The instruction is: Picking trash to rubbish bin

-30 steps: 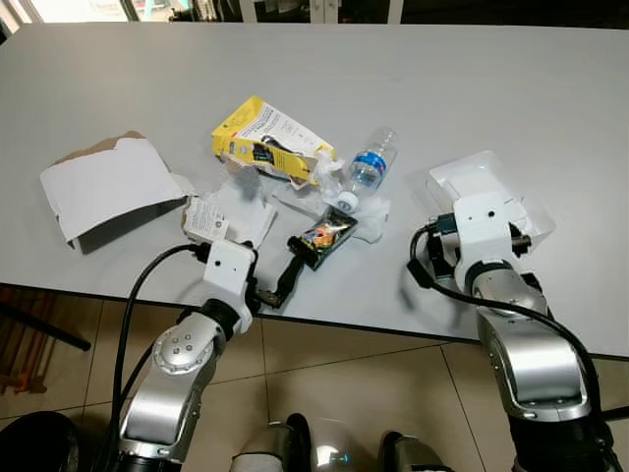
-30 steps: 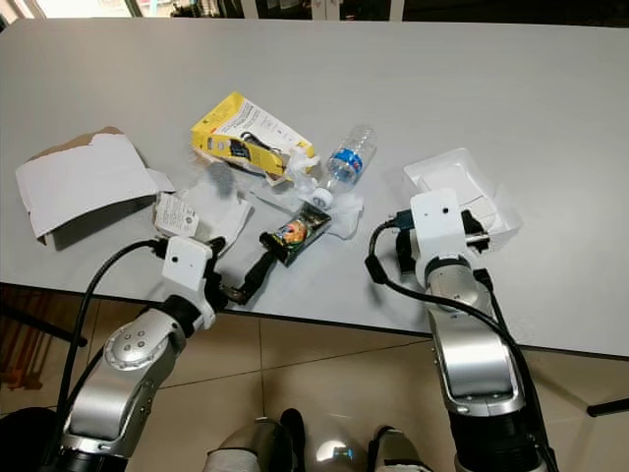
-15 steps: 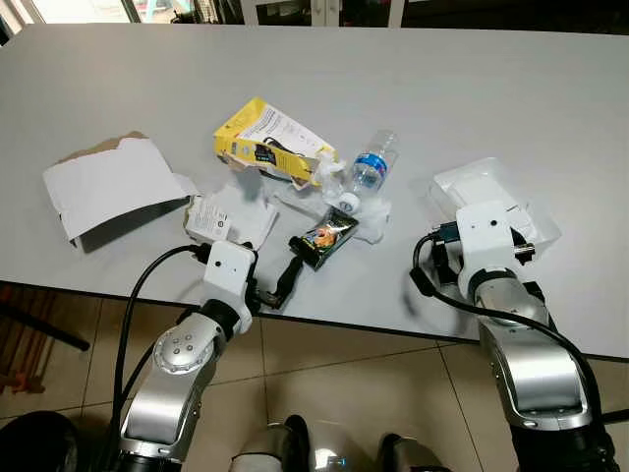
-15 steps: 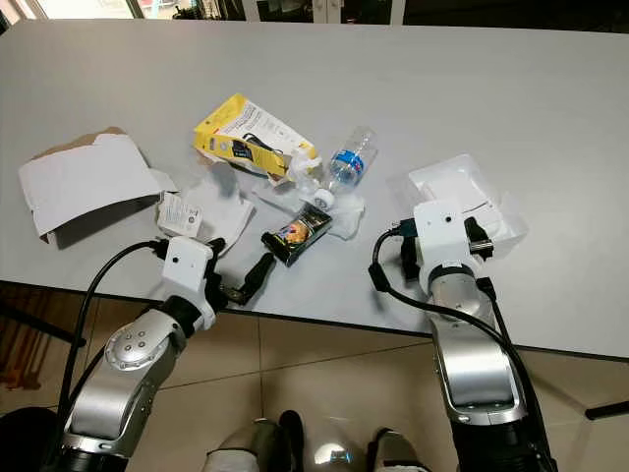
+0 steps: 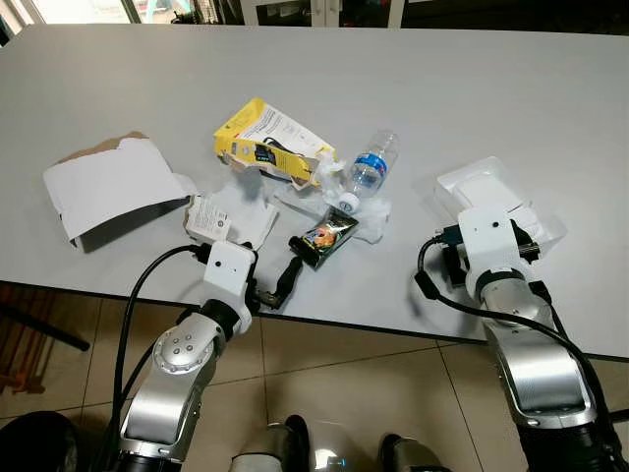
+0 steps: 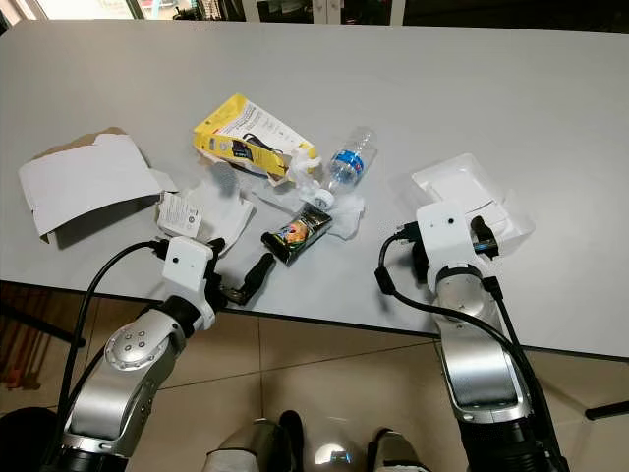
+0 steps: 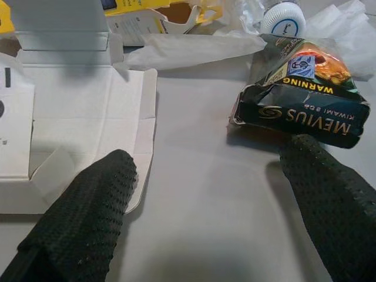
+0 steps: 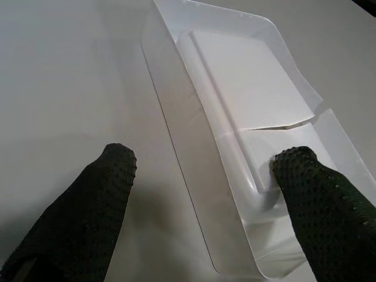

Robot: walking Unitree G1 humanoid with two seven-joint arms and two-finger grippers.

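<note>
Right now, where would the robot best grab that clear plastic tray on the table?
Probably by its near long wall. The clear plastic tray lies flat and open side up, and the right gripper already has its open fingers astride that thin upright rim, one inside and one outside, so closing from the table-edge side should pinch it.

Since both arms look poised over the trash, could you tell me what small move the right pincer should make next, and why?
Probably shut the right pincer. Its fingers are open and straddle the near wall of the clear plastic tray, one finger inside and the other on the table outside, so closing should grip that wall.
</note>
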